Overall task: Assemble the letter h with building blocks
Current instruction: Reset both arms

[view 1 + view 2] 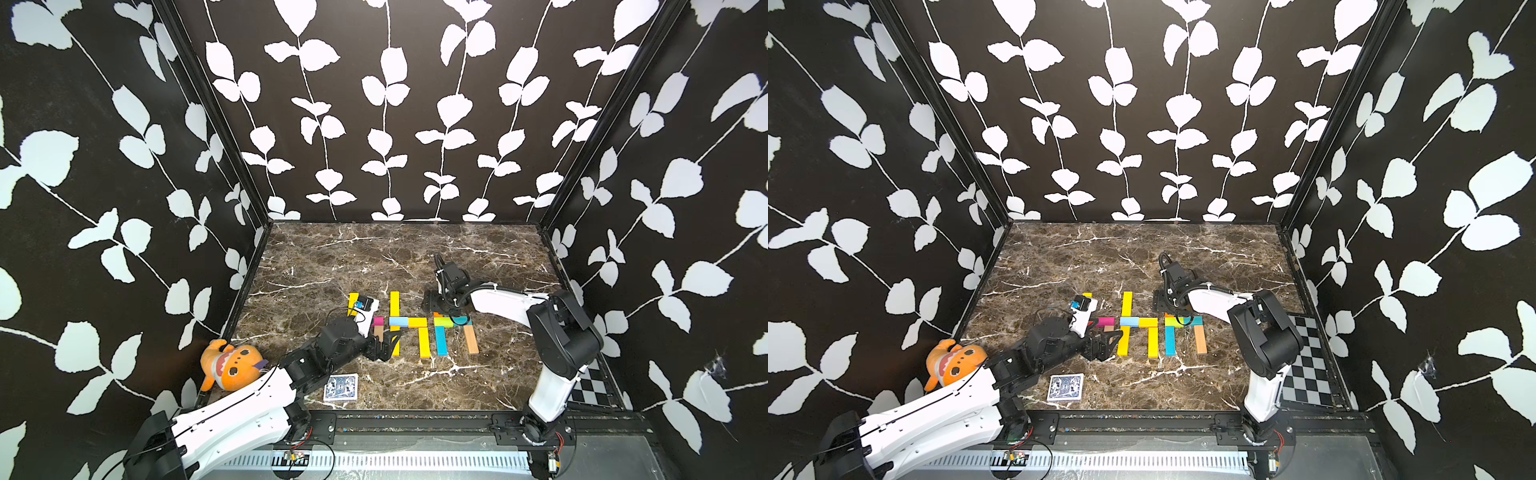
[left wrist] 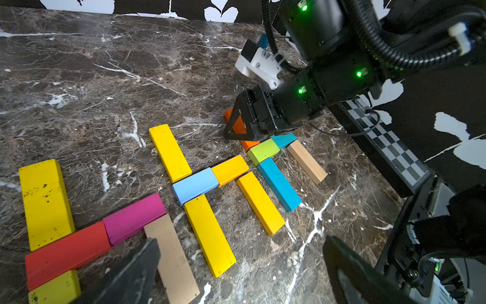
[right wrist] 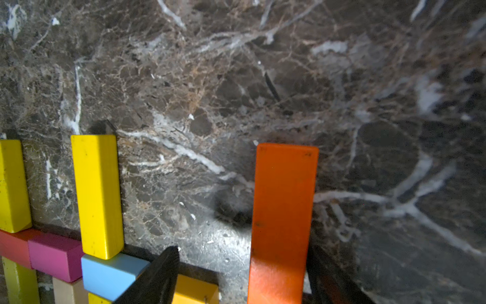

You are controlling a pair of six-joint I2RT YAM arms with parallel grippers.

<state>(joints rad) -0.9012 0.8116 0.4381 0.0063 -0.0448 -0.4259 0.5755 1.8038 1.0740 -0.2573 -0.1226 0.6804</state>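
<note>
Three groups of building blocks lie in a row mid-table. The middle group forms a letter h [image 1: 405, 322] of yellow bars, a light blue bar [image 2: 196, 185] and an orange-yellow bar. The right-hand group has a green bar [image 1: 442, 321], a teal bar, a blue leg [image 1: 441, 340], a tan leg [image 1: 471, 338] and an orange bar [image 3: 284, 210] as upper stem. My right gripper [image 3: 243, 252] stands open astride that orange bar, one finger close to it, the other apart. My left gripper [image 2: 242, 244] is open and empty, low by the tan bar [image 2: 171, 258] of the left group.
A blue-patterned playing card [image 1: 340, 387] lies near the front edge, beside the left arm. An orange plush toy [image 1: 230, 368] sits in the front left corner. A checkerboard plate [image 1: 1308, 361] lies along the right wall. Bare marble stretches behind the blocks.
</note>
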